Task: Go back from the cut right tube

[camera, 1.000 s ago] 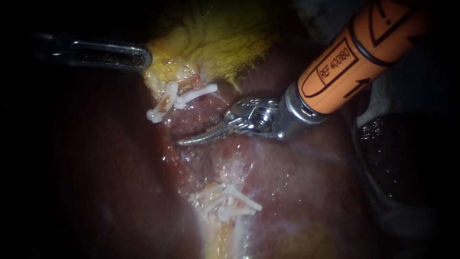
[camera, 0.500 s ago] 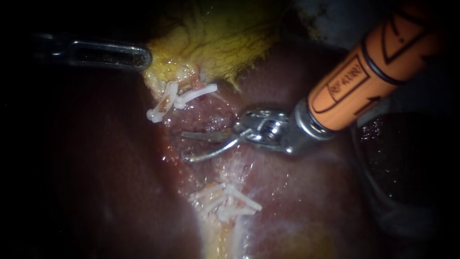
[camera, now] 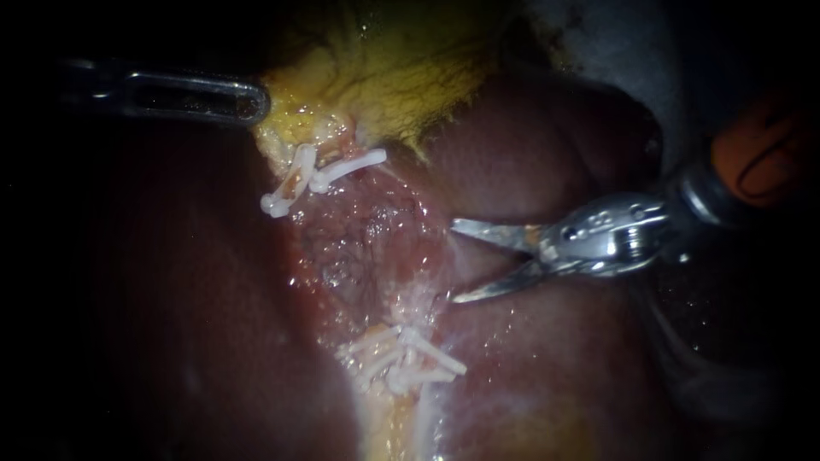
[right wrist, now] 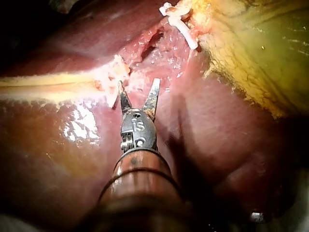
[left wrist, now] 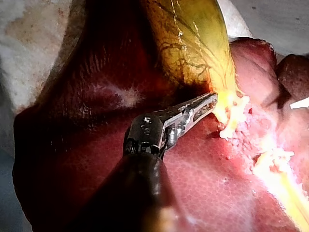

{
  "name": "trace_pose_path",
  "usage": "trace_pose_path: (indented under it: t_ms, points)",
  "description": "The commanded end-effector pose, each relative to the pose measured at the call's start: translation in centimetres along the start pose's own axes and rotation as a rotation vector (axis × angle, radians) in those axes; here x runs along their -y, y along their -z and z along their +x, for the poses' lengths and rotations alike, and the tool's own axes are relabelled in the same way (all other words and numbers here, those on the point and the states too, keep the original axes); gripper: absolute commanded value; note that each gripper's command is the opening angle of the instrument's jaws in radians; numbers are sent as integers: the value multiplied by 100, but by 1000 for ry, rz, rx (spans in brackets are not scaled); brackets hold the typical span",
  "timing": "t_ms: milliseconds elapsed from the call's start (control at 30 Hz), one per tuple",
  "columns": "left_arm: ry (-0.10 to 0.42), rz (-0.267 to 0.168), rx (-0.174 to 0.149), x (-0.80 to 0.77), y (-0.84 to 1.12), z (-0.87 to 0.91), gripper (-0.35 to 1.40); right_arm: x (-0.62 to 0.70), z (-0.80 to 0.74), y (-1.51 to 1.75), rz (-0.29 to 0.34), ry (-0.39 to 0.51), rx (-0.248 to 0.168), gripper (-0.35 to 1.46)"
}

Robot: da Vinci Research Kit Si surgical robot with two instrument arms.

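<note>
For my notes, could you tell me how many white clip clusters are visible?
2: one cluster at the gallbladder edge by the left instrument, another lower, against the liver; more clips may be hidden.

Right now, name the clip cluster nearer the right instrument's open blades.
The lower cluster, on the pale strip away from the gallbladder; one blade of the right instrument almost reaches it. The other cluster sits beside the gallbladder, farther off.

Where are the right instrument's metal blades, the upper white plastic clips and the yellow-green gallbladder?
Right instrument [camera: 454, 261], endoscope view, midway between its open blade tips.
Upper white plastic clips [camera: 348, 168], endoscope view, right clip's arm.
Yellow-green gallbladder [camera: 384, 77], endoscope view, middle of lit wall.
</note>
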State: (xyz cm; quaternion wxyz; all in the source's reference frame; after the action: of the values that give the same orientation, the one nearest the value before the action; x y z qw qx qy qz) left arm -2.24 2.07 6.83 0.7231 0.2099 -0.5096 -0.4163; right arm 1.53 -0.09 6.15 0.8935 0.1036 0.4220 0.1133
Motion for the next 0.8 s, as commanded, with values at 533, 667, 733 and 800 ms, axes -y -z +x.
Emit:
trace_pose_path:
  t_ms: [533,667,733,800]
  points:
    - [-5,-10,5,0,-14,9,-35,-7,-1,30,-2,-8,129,143]
    - [-13,3,3,-1,-34,21,-35,-5,0,31,2,-10,128,143]
    - [-17,11,-4,-2,-46,28,-35,-5,0,31,2,-10,128,143]
    - [-27,14,-14,-4,-54,34,-35,-5,0,31,2,-10,128,143]
